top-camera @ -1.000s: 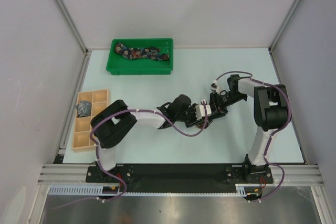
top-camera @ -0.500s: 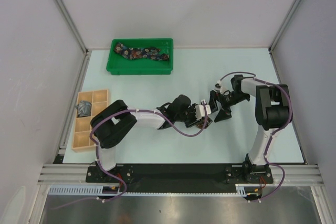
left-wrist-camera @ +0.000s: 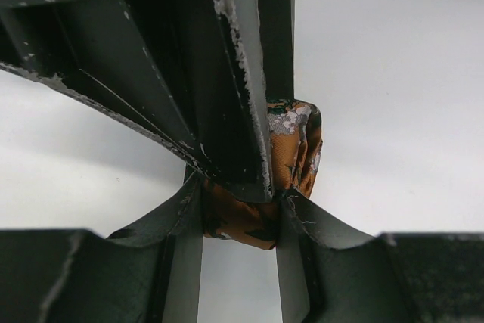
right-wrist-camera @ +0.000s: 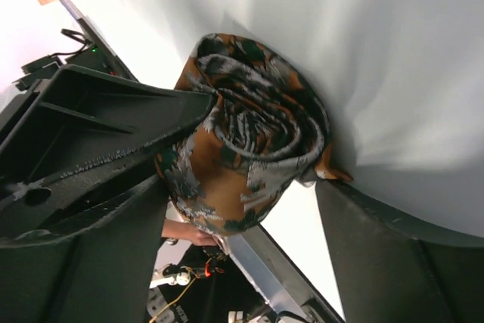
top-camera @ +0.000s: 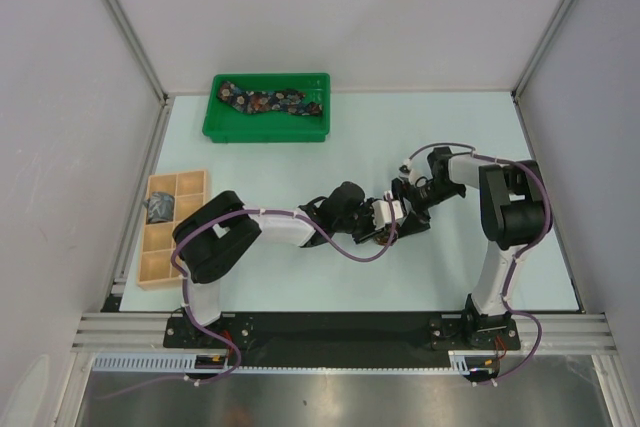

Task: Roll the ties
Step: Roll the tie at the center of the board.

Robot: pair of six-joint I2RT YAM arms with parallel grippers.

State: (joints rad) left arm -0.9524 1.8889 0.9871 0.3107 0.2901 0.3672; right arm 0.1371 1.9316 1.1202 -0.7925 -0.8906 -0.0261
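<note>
Compartments of a tan wooden box [top-camera: 185, 184] lie left of the green tray [top-camera: 265, 133] and nearer than it; one of them holds a rolled grey-blue tie [top-camera: 159, 208]. Inside the tray, a dark navy floral tie [top-camera: 272, 101] lies loosely along its length.

Well to the right of the tray and nearer than it, the left gripper [top-camera: 383, 219] pinches the rust-brown tie [right-wrist-camera: 242, 156]. In the left wrist view the fabric is squeezed between two narrow-set fingers [left-wrist-camera: 178, 213], with a bunched lump bulging out above them. This tie is wound into a tight roll, and its spiral layers are plain in the right wrist view. I cannot tell whether it rests on the pale table [top-camera: 300, 162].

Just right of the roll, the right gripper [top-camera: 412, 209] meets it from the side away from the tray. Its jaws stand wide and straddle the roll without clamping it. One finger [right-wrist-camera: 393, 262] is just beside a loose corner of fabric, and the other is close against the roll's opposite flank.
</note>
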